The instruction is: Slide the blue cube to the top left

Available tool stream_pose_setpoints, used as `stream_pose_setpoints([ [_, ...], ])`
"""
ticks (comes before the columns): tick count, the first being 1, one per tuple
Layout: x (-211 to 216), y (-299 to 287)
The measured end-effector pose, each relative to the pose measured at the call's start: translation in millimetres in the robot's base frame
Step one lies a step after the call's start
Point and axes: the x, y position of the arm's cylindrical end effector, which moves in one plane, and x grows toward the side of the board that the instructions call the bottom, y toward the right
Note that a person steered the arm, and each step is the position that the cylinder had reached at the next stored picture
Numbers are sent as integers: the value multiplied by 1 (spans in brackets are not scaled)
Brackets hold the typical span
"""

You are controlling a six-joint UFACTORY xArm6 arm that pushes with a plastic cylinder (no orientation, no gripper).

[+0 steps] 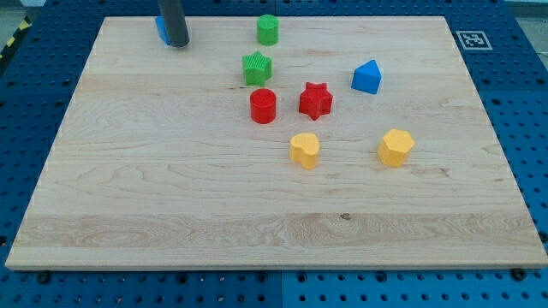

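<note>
The blue cube [160, 30] lies near the board's top left corner, mostly hidden behind the dark rod; only a sliver of its left side shows. My tip [177, 43] rests on the board right against the cube's right side. A second blue block [366, 77], wedge-like in shape, sits at the view's upper right.
A green cylinder [268, 29] and a green star [256, 68] lie at top centre. A red cylinder [263, 106] and a red star [315, 100] sit mid-board. Two yellow blocks [304, 150] [396, 147] lie below them. The wooden board [128, 197] sits on a blue pegboard.
</note>
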Motion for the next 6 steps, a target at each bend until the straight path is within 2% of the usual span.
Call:
stream_pose_setpoints([
  [2, 0, 4],
  [4, -11, 46],
  [6, -30, 19],
])
